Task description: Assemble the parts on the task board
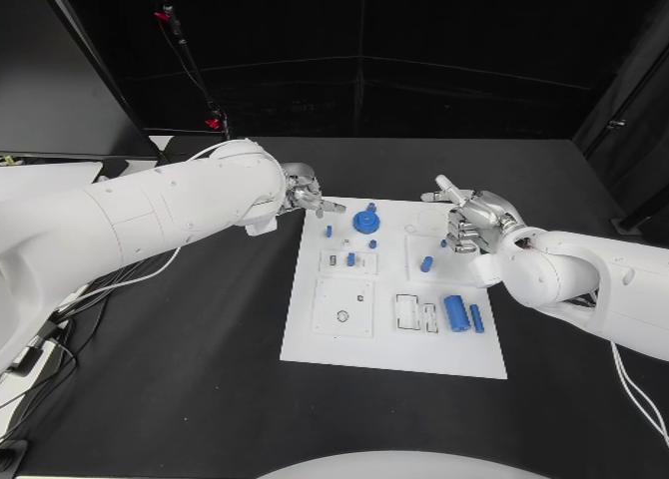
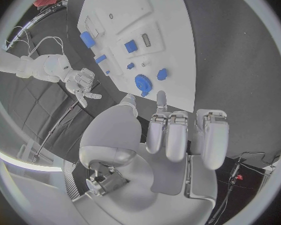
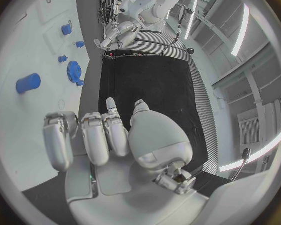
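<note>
The bench (image 1: pixel 191 379) is covered in black, and the white board (image 1: pixel 399 344) is laid at its middle. Blue parts (image 1: pixel 457 312) are scattered on the board. The left robot hand (image 1: pixel 306 195) and right robot hand (image 1: pixel 476 222) are held loosely curled at the board's far corners, nothing gripped or touched.

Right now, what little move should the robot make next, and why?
Probably lower the left hand toward the blue gear. Both hands hover at the far end of the task board holding nothing, the right hand with its fingers loosely curled, and the gear lies closest to the left one.
</note>
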{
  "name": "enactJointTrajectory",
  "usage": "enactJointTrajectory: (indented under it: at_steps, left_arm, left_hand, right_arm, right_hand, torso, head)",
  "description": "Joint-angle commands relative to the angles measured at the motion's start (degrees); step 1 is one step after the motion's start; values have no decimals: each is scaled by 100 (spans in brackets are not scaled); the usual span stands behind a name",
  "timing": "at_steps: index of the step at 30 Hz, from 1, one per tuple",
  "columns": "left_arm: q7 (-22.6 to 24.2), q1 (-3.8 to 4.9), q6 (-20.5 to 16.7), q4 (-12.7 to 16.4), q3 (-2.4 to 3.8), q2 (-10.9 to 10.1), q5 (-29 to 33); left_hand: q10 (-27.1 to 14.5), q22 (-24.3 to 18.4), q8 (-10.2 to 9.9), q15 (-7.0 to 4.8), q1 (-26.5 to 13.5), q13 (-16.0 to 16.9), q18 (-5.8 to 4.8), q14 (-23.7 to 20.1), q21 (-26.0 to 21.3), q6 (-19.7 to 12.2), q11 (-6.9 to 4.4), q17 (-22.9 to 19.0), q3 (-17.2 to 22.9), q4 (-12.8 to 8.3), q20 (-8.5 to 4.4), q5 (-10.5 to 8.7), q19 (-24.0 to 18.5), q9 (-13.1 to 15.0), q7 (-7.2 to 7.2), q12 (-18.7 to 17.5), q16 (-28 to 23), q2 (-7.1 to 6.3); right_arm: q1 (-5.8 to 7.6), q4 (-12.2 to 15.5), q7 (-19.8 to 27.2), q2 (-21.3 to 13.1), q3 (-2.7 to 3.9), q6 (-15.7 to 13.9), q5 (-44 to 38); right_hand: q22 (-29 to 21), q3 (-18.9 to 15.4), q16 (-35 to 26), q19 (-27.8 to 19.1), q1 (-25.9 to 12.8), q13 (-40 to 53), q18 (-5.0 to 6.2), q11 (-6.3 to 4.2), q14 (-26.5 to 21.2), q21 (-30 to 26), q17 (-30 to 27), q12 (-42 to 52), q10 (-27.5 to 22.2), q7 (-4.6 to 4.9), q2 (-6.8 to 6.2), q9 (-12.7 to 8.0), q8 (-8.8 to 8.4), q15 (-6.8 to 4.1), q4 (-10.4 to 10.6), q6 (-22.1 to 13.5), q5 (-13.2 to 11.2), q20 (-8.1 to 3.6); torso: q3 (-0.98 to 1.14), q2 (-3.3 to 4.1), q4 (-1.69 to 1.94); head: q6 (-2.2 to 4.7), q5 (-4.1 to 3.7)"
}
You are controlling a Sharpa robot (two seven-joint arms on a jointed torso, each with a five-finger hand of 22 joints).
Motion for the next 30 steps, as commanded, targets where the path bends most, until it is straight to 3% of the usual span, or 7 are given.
enactJointTrajectory:
  at_steps: [1,4,9,18,30]
  left_arm:
    - [200,-11,432,-104,5,89,-418]
    - [149,-33,567,-187,5,170,-463]
    - [-13,-77,656,-316,5,281,-491]
    - [-401,-124,474,-394,5,363,-505]
    - [-438,-131,343,-509,5,409,-507]
  left_hand:
    - [588,1509,-55,17,-57,1507,-37,590,18,60,34,1509,-97,1,40,-182,597,-46,1,20,5,37]
    - [588,1509,-94,18,-103,1507,-37,590,18,84,37,1509,-180,1,40,-324,597,-79,5,20,5,69]
    - [588,1509,-135,19,-67,1507,-37,590,18,70,42,1509,-198,-10,41,-353,597,-106,11,20,5,96]
    - [588,1509,-208,27,57,1507,-37,590,18,118,44,1509,-245,-1,45,-175,597,-171,14,20,5,177]
    - [588,1509,-199,26,46,1507,-37,590,18,156,38,1509,-272,1,45,-144,597,-169,6,20,5,191]
  right_arm:
    - [9,17,28,6,3,35,7]
    - [9,19,29,5,3,30,7]
    - [9,27,31,3,3,26,7]
    - [9,32,30,8,3,31,7]
    - [9,27,26,17,3,34,7]
  right_hand:
    - [1392,37,14,375,11,1508,32,21,595,-22,1510,15,606,377,18,-7,33,-4,5,-49,21,-24]
    - [1392,37,14,375,11,1508,32,21,595,-22,1510,15,606,377,18,-7,33,-4,5,-49,21,-24]
    - [1392,37,14,375,11,1508,32,21,595,-22,1510,15,606,377,18,-7,33,-4,5,-49,21,-24]
    - [1392,37,14,375,11,1508,32,21,595,-22,1510,15,606,377,18,-7,33,-4,5,-49,21,-24]
    - [1392,37,14,375,11,1508,32,21,595,-22,1510,15,606,377,18,-7,33,-4,5,-49,21,-24]
  torso:
    - [1,-3,-11]
    - [3,-8,-7]
    - [8,-7,2]
    - [4,-2,9]
    - [5,-3,-2]
  head:
    - [-7,-16]
    - [-23,-35]
    - [-28,-66]
    - [-51,-87]
    - [-72,-84]
